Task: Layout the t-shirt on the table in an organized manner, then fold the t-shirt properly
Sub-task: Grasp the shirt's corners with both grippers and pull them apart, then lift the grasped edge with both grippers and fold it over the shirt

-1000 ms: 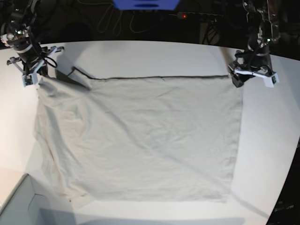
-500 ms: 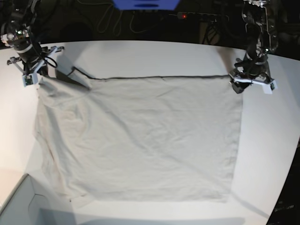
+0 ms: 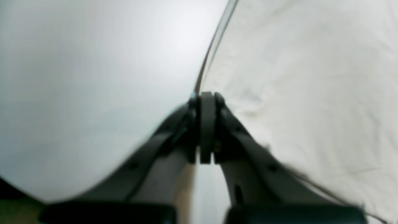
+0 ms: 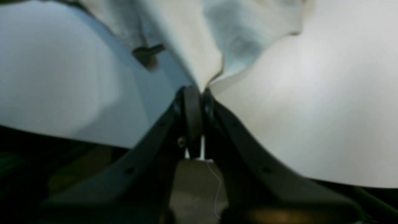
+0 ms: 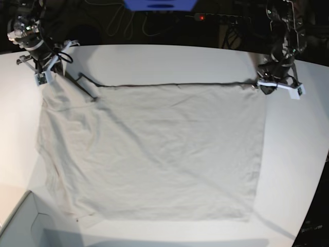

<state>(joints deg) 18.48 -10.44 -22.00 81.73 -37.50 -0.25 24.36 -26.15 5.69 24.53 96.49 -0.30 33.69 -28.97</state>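
Left gripper now pinched onto the t-shirt corner, no longer spread; right gripper only slightly shifted, far hem pulled straighter, cloth lifted.

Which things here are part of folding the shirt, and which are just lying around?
Part of the job:
- t-shirt, spread flat
- table beneath it
- left gripper, shut on a far corner of the shirt
- right gripper, shut on the other far corner

Just lying about:
- pale box corner at the near edge
- blue object and cables behind the table
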